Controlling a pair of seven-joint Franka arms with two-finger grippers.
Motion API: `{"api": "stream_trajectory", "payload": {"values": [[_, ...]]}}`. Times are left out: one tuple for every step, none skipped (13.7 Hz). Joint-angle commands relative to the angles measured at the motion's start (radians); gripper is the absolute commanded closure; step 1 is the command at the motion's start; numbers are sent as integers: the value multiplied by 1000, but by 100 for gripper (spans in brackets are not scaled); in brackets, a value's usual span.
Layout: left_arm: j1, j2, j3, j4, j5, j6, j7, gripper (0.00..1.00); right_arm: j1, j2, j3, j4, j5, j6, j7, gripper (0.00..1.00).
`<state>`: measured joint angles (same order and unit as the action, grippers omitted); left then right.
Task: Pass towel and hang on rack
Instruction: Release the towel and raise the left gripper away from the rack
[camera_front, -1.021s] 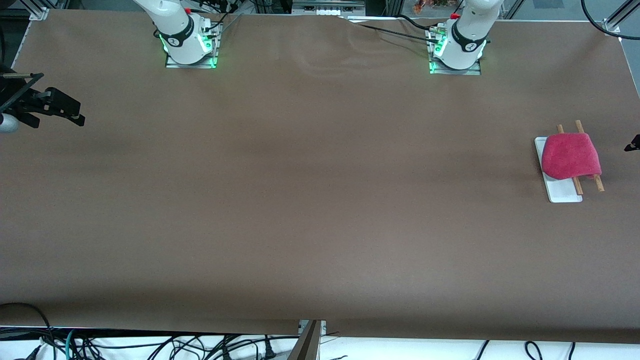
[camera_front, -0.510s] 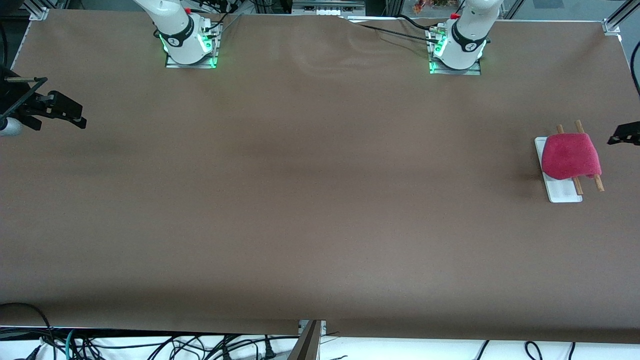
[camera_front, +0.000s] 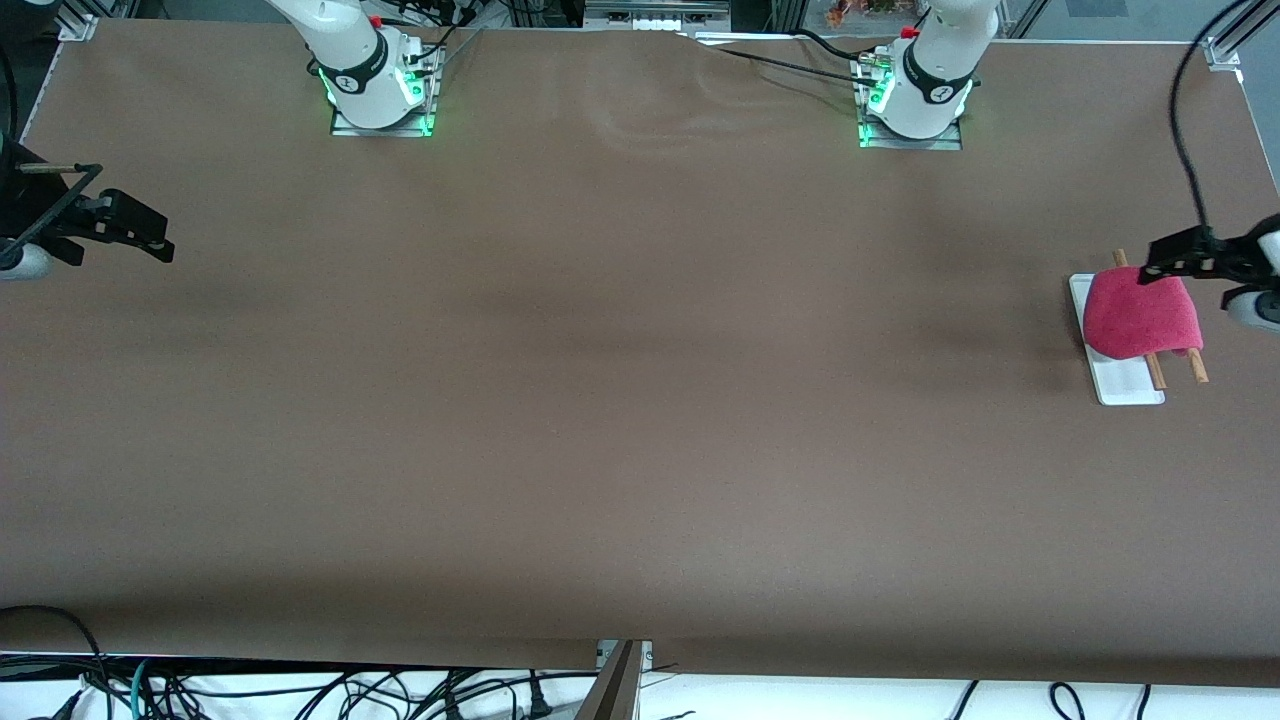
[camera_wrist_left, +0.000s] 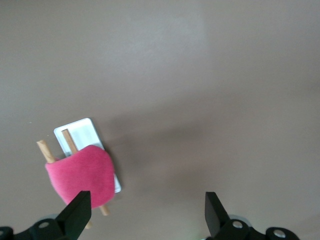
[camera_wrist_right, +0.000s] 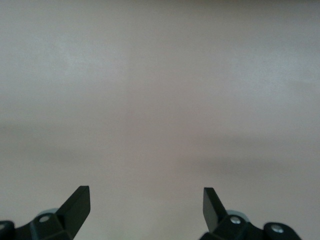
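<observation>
The pink-red towel hangs draped over the rack's two brown rods, above its white base, at the left arm's end of the table. My left gripper is open and empty in the air, over the rack's end toward the robot bases and high above the towel's edge. The left wrist view shows the towel and rack base below my open left gripper. My right gripper is open and empty over bare table at the right arm's end; the right wrist view shows it over plain brown surface.
The brown table is bare between the two arms. The rack stands close to the table's edge at the left arm's end. A black cable hangs from the left arm above the rack. Cables lie under the table's front edge.
My left gripper has come in from the table's end to a spot over the rack by the towel. The towel and rack have not moved. My right gripper has barely shifted.
</observation>
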<state>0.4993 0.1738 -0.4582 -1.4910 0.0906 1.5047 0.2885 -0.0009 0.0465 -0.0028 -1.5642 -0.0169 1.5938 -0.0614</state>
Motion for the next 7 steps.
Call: {"api": "stream_trajectory", "payload": {"values": [[-173,-60,160,-37,-86,29,-115,0,-16,3,15,9,-9,8,0,0],[-238,-76,226,-57,-103,52,-139,0,-16,7,15,10,-8,8,0,0],[-304,-101,290,-98,-104,86,-144,0,-16,9,17,18,-8,8,-1,0],[-356,-131,346,-151,-104,130,-146,0,-16,15,15,24,-11,8,-1,0],[-413,-167,399,-217,-104,178,-146,0,-16,18,15,24,-11,8,-3,0],[-457,-204,438,-283,-104,225,-147,0,-16,22,15,27,-11,8,-5,0],[-469,-230,449,-326,-104,265,-146,0,-16,22,15,29,-11,8,-5,0]]}}
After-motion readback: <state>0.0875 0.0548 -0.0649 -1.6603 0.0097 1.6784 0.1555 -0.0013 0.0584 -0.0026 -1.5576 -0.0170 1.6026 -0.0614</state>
